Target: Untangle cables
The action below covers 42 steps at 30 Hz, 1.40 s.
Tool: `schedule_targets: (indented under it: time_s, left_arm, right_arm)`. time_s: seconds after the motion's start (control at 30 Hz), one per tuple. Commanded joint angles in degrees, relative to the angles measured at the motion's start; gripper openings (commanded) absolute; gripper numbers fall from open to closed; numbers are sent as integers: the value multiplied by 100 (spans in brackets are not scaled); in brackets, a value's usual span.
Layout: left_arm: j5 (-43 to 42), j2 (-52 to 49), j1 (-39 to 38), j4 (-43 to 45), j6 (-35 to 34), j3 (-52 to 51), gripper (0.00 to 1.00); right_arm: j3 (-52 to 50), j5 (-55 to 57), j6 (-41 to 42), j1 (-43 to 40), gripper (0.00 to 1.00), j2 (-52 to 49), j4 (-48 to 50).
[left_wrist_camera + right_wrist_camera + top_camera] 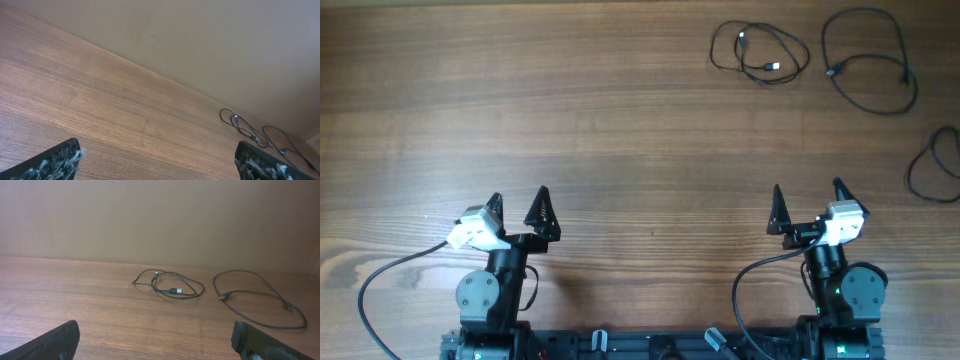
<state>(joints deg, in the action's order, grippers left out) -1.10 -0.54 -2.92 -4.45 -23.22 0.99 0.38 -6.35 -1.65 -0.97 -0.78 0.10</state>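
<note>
Near edge: left gripper (pixel 518 195) and right gripper (pixel 807 186), both wide, empty; cables (pixel 772 67) lie far right in three separate loops; I judge untangling done, no pull needed.

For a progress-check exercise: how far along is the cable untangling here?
Done: three separate loops lie apart on the table: the smaller cable, the larger cable and the edge cable. In hand: nothing; the left gripper and right gripper are open, empty and far from them. Left: apparently nothing.
</note>
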Motion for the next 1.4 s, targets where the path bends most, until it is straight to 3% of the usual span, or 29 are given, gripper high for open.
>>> schedule_targets:
  time_s: [0.0, 0.1, 0.17, 0.37, 0.53, 1.37]
  left_arm:
    - [59, 15, -20, 20, 55, -66, 100]
    - [48, 15, -20, 20, 184, -66, 100]
    - [-111, 15, -20, 17, 986, -66, 100]
    - [-138, 15, -20, 17, 1362, -66, 100]
    - [-142, 15, -20, 20, 2402, -66, 100]
    - [-138, 15, -20, 20, 2450, -66, 100]
  right_arm:
    - [-9, 52, -76, -28, 100, 57, 24]
    - [-9, 52, -79, -28, 100, 57, 24]
    - [-9, 52, -76, -28, 100, 57, 24]
    - [-9, 52, -76, -28, 100, 57, 24]
    - [-9, 52, -76, -28, 100, 57, 24]
    - [-9, 52, -79, -28, 100, 57, 26]
